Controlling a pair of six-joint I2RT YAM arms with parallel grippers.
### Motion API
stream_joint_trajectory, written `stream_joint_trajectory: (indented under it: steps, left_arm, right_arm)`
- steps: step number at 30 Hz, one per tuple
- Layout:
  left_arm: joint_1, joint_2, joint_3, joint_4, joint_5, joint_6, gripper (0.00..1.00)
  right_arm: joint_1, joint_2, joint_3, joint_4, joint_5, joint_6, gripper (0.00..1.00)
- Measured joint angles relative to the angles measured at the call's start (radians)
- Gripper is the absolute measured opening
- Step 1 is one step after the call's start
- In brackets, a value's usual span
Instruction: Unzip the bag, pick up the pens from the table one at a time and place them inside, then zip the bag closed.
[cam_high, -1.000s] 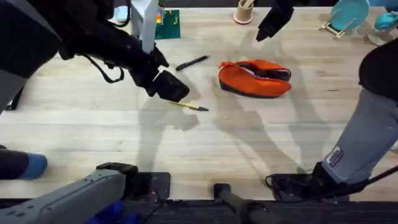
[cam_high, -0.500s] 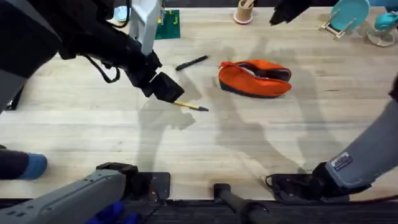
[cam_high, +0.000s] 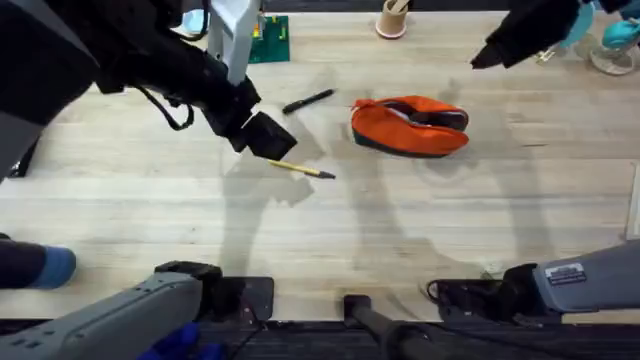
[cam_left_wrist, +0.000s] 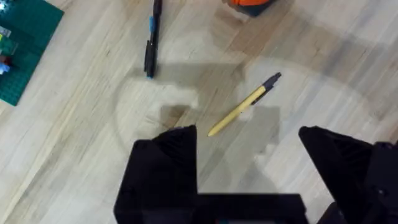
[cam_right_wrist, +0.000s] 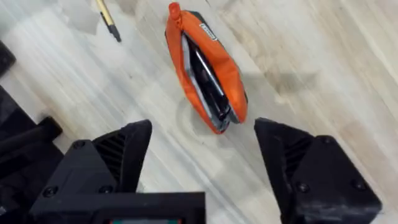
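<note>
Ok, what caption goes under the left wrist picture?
Open left gripper hovers over the yellow pen on the table, black pen beyond.

Bright, even light; soft arm shadows cross the table.

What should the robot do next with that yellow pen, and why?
Probably lower the left gripper straight down so its open fingers come around the yellow pen. The pen lies flat on the table just ahead of that gripper, both pens are still outside, and the orange bag already gapes open along its zipper.
</note>
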Motion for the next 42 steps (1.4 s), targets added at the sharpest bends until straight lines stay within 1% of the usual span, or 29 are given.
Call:
stream_joint_trajectory:
  steps: [2, 4, 7, 12, 15, 18, 22, 27, 35, 42]
  left_arm:
    - [0.000, 0.000, 0.000, 0.000, 0.002, 0.005, 0.993]
    - [0.000, 0.000, 0.000, 0.000, 0.002, 0.025, 0.993]
    - [-0.009, 0.000, 0.000, -0.002, 0.003, 0.085, 0.995]
    - [-0.059, 0.000, 0.000, -0.038, 0.004, 0.253, 0.993]
    - [-0.071, 0.008, 0.000, -0.055, 0.006, 0.355, 0.993]
    - [-0.070, 0.043, 0.001, -0.057, 0.006, 0.429, 0.993]
    - [-0.070, 0.111, 0.001, -0.057, 0.006, 0.500, 0.993]
    - [-0.070, 0.180, 0.001, -0.056, 0.005, 0.552, 0.993]
    - [-0.070, 0.289, 0.001, -0.050, 0.004, 0.583, 0.995]
    - [-0.070, 0.354, 0.001, -0.037, -0.013, 0.597, 0.995]
  right_arm:
    - [0.000, -0.015, -0.020, 0.004, 0.000, 0.000, 0.998]
    - [0.000, -0.024, -0.027, 0.007, 0.000, 0.000, 0.998]
    - [0.000, -0.028, -0.028, 0.008, 0.000, 0.000, 0.998]
    - [0.000, -0.028, -0.029, 0.011, 0.000, 0.000, 0.998]
    - [0.000, -0.028, -0.030, 0.011, 0.000, 0.000, 0.997]
    - [0.000, -0.028, -0.030, 0.011, 0.000, 0.000, 0.998]
    - [0.000, -0.028, -0.030, 0.012, 0.000, 0.000, 0.998]
    - [0.000, -0.028, -0.030, 0.015, 0.000, 0.000, 0.997]
    - [0.000, -0.028, -0.030, 0.016, 0.000, 0.000, 0.998]
    - [0.000, -0.028, -0.030, 0.018, 0.000, 0.000, 0.998]
